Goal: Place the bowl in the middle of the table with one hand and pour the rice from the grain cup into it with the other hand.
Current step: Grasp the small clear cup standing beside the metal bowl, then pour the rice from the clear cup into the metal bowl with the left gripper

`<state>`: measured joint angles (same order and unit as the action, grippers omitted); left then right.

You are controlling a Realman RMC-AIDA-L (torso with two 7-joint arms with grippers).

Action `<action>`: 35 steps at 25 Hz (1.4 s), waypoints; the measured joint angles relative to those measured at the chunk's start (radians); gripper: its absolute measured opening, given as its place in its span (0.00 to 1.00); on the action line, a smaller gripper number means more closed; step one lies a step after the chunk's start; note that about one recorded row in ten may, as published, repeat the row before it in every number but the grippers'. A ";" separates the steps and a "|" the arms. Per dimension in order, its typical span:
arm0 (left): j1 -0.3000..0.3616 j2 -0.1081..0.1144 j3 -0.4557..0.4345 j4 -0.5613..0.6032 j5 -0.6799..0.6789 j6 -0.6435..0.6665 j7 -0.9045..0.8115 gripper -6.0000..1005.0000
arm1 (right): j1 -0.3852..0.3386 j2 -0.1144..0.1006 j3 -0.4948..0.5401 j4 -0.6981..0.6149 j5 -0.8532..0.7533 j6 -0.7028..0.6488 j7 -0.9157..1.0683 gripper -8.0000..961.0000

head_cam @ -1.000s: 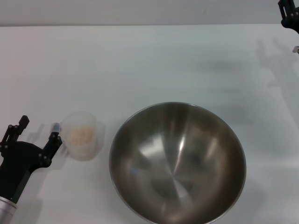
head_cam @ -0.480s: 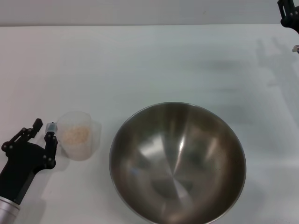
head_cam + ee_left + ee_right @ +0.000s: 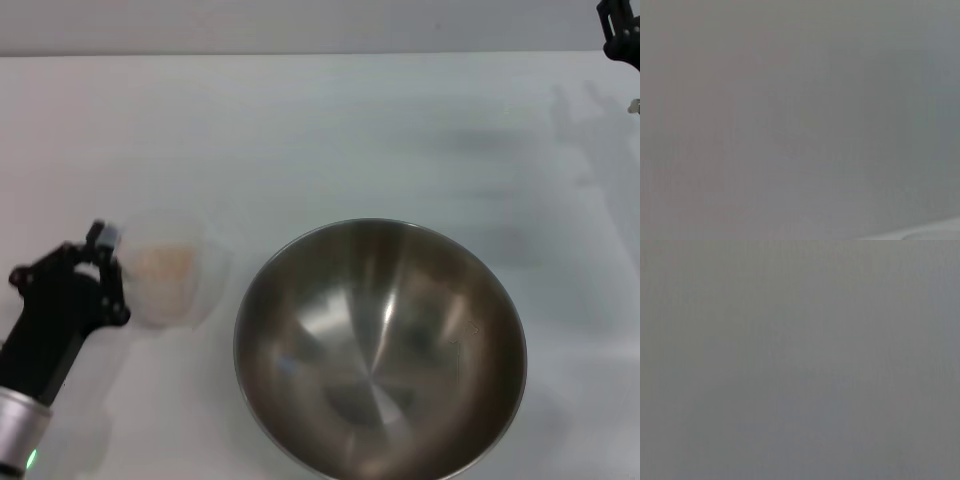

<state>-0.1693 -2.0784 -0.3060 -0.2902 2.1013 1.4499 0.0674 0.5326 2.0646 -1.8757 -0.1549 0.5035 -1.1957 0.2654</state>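
The grain cup [image 3: 172,280], a frosted translucent plastic cup, is sitting over the near left part of the white worktop [image 3: 330,130], just beside the left rim of the bowl [image 3: 380,350] with a narrow strip of bare worktop showing between them. A pale beige heap of rice [image 3: 163,266] is showing through the cup's open mouth, gathered toward the side nearest the left hand. The cup's outline is looking soft and smeared, so whether it is resting on the worktop or raised a little off it cannot be told.

The left hand [image 3: 100,275] is pressing against the cup's left wall, its black fingers [image 3: 108,262] grasping the cup at the rim (both fingertips are showing close together by the cup's left side). The black wrist is angling down toward the near left corner, where a silver cuff is showing.

The large stainless-steel bowl is lying right of the cup, toward the near edge, upright, its brushed interior holding no grains.

The right hand [image 3: 622,25] is hanging at the far right corner, well apart from bowl and cup; it is part open. Both wrist views are giving only featureless grey.
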 joint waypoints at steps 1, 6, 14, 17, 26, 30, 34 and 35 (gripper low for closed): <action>-0.012 0.000 -0.001 -0.007 0.000 0.021 0.036 0.05 | 0.001 0.000 0.003 0.000 0.000 -0.002 0.000 0.46; -0.067 0.000 0.002 -0.020 0.004 0.124 0.229 0.04 | 0.004 -0.008 0.014 -0.002 0.000 -0.007 0.000 0.46; -0.156 0.000 0.025 -0.011 0.109 0.210 0.700 0.04 | 0.009 -0.011 0.022 -0.011 0.000 -0.008 -0.063 0.46; -0.177 0.000 0.025 -0.011 0.179 0.213 0.906 0.04 | 0.012 -0.010 0.022 -0.011 0.000 -0.007 -0.075 0.46; -0.213 0.000 0.018 -0.009 0.329 0.217 1.347 0.04 | 0.032 -0.003 0.022 -0.005 -0.001 0.015 -0.155 0.46; -0.216 0.000 0.016 -0.007 0.368 0.223 1.512 0.04 | 0.035 -0.003 0.022 -0.003 -0.008 0.024 -0.164 0.46; -0.222 0.001 0.016 -0.002 0.409 0.227 1.637 0.04 | 0.035 -0.008 0.022 0.003 -0.009 0.025 -0.168 0.46; -0.224 0.001 0.017 0.002 0.415 0.228 1.662 0.04 | 0.035 -0.008 0.022 0.003 -0.009 0.025 -0.168 0.46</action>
<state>-0.3931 -2.0770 -0.2893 -0.2882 2.5163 1.6776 1.7297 0.5673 2.0567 -1.8540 -0.1518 0.4947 -1.1704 0.0974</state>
